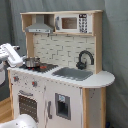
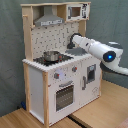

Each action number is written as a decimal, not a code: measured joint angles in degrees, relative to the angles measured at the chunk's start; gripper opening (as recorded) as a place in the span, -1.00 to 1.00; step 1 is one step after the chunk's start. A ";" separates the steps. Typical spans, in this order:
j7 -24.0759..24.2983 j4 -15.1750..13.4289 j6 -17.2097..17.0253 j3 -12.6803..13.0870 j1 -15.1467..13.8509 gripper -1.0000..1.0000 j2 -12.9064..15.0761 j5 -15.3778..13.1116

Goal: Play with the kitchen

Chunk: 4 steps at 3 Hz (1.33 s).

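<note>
No legible text, brand or numbers anywhere on the kitchen (image 1: 60,75) in both exterior views. Microwave (image 1: 73,23) keypad in the first exterior view shows only dark dots, too small to read. Knobs (image 2: 65,73) in the second exterior view carry no readable marks. Arm's blue light (image 2: 109,56) is no sign.

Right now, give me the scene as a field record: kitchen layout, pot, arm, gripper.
kitchen: white and light-wood toy kitchen, on a wooden tabletop
hood: grey hood, above the stove
stove: holds a metal pot
sink: grey sink, black faucet behind it
microwave: upper shelf
oven door: shut
arm: white arm in front of the counter, toward the sink side
gripper: open, empty
</note>
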 joint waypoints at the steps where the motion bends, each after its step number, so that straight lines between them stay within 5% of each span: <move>1: -5.83 1.11 0.89 -1.34 -1.37 1.00 0.67 0.02; 4: -23.24 1.69 4.44 -6.29 -3.11 1.00 4.47 0.03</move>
